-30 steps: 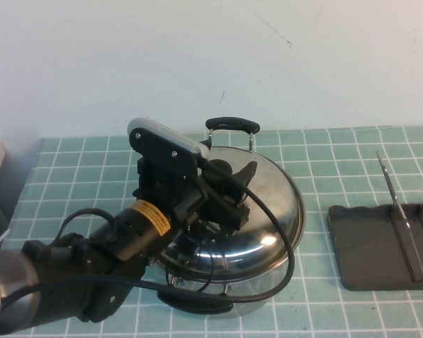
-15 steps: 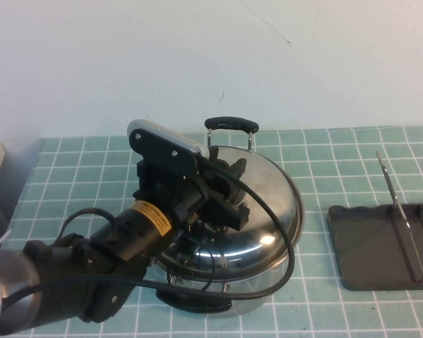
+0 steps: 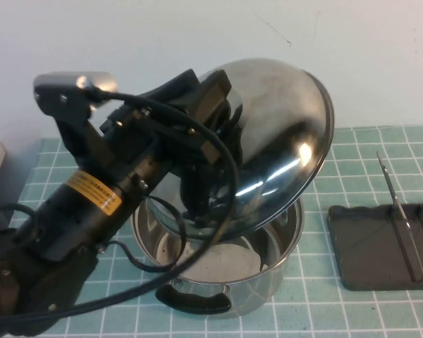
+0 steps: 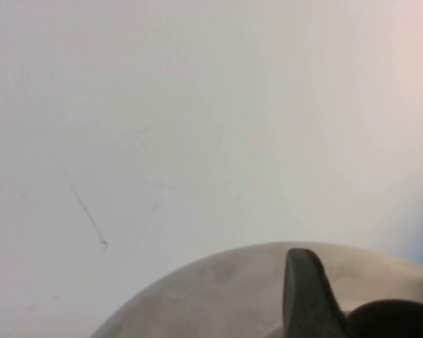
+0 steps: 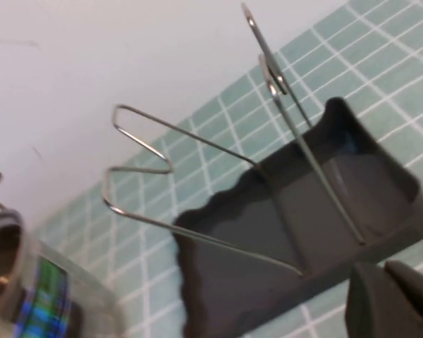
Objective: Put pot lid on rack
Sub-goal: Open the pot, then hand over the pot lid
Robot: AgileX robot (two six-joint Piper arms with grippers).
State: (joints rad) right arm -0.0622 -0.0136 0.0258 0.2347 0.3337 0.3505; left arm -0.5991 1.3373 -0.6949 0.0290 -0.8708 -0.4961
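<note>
My left gripper (image 3: pixel 217 137) is shut on the black knob (image 4: pixel 395 318) of the pot lid (image 3: pixel 285 134). It holds the shiny domed lid tilted on edge in the air above the pot. The left wrist view shows the lid's dome (image 4: pixel 225 299) and one dark finger (image 4: pixel 304 296) beside the knob. The rack (image 3: pixel 381 246), a dark grey tray with thin wire dividers (image 3: pixel 395 204), stands on the table to the right. The right wrist view shows the rack (image 5: pixel 289 232) close up, with my right gripper (image 5: pixel 398 303) shut and empty just beside its edge.
The open steel pot (image 3: pixel 268 278) stands under the lid, with a black handle (image 3: pixel 197 301) facing the front. The table is green tile (image 3: pixel 324 310) before a white wall. A shiny rim (image 5: pixel 14 282), probably the pot, shows at the right wrist view's edge.
My left gripper has lifted the lid off the pot and tipped it up on edge. The pot is now open. The rack has not moved.
</note>
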